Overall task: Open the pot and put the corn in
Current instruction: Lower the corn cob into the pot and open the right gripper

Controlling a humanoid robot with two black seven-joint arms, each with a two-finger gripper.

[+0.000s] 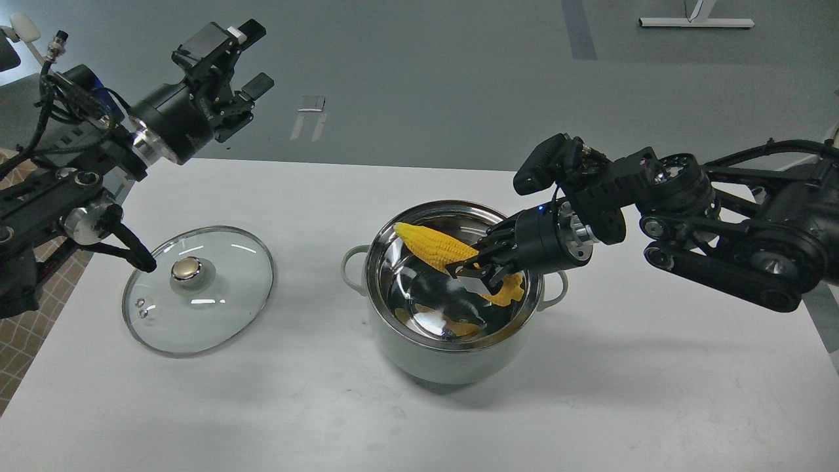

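Observation:
The pale grey-green pot [432, 357] stands open at the middle of the white table, its shiny steel inside showing. Its glass lid [216, 308] with the gold knob [187, 268] lies flat on the table to the pot's left. My right gripper [477, 269] is shut on the yellow corn [436, 248] and holds it inside the pot's mouth, just below the rim, pointed end to the left. My left gripper [239, 56] is open and empty, raised above the table's far left corner.
The white table [655, 367] has its far edge behind the pot and its right edge near my right arm. A black cable end of my left arm [134, 252] rests by the lid's left rim. Grey floor lies beyond.

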